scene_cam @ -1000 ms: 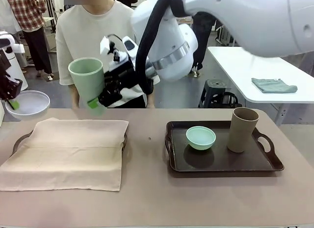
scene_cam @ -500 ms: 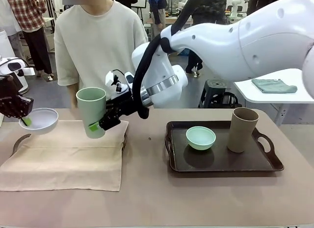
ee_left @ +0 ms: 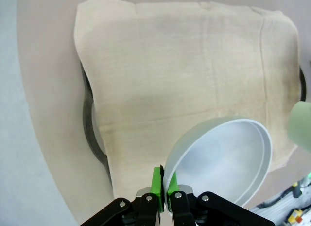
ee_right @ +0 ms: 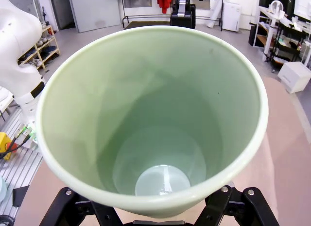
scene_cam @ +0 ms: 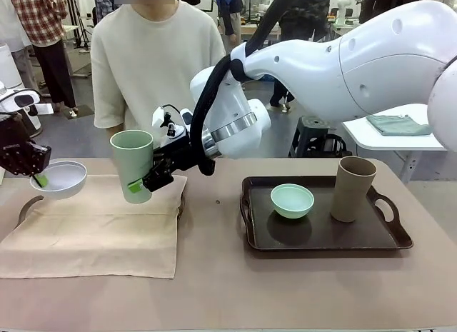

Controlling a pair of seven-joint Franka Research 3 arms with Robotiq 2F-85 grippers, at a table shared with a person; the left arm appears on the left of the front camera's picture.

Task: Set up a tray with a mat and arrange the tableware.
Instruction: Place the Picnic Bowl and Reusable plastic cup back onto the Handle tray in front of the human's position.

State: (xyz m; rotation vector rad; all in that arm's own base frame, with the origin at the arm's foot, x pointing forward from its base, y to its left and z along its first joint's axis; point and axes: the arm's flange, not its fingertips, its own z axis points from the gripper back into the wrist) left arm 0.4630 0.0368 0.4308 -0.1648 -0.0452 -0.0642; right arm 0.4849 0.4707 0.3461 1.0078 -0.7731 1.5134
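Note:
My right gripper (scene_cam: pixel 137 183) is shut on the tall pale-green tumbler (scene_cam: pixel 133 165), held upright just above the beige mat (scene_cam: pixel 100 225) at its far right part. The tumbler's inside (ee_right: pixel 155 138) faces the right wrist camera. My left gripper (scene_cam: pixel 39 179) is shut on the rim of the small white bowl (scene_cam: pixel 62 179), which hangs over the mat's far left corner; in the left wrist view the bowl (ee_left: pixel 223 160) hangs above the mat (ee_left: pixel 184 75). The mat covers the left dark tray (scene_cam: pixel 28 203). The mint-green bowl (scene_cam: pixel 292 200) and tan-brown tumbler (scene_cam: pixel 353 188) stand on the right tray (scene_cam: pixel 321 235).
A person in a cream T-shirt (scene_cam: pixel 161 68) stands at the far side, behind the tumbler. The right arm's white body (scene_cam: pixel 343 61) reaches across the middle above the table. A white table with a folded grey cloth (scene_cam: pixel 398 124) stands behind at right.
The left gripper has carried the white bowl rightward and slightly down toward the mat. The right gripper has lowered the pale-green tumbler from higher up to just above the mat.

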